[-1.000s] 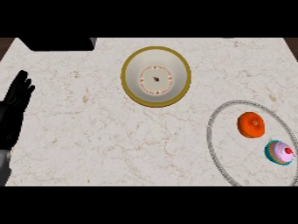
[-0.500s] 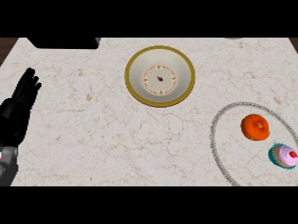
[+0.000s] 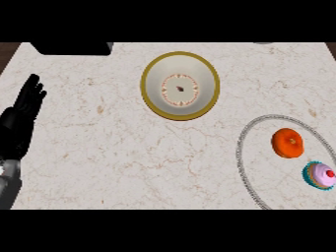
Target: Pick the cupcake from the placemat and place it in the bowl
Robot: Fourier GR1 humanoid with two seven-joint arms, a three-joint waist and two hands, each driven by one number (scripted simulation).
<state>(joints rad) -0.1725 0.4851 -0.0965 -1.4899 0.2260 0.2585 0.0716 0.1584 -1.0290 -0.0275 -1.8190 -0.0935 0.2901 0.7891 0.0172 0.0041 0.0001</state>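
Marble counter (image 3: 112,147) with an oval placemat (image 3: 240,142) at right and a gold-rimmed bowl (image 3: 156,86) at upper centre, well apart. Left hand (image 3: 21,115) at the left edge, fingers straight, holding nothing. On the placemat sit an orange round item (image 3: 288,142) and, just below it, the cupcake (image 3: 321,175).

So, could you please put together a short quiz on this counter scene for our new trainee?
1. True or false: the cupcake already sits in the bowl.
2. Which lies nearer the bowl on the placemat: A, the cupcake, or B, the round orange item?
3. Fill in: the only hand in view, open at the counter's left edge, is the robot's ___ one.
Key: 1 false; 2 B; 3 left.
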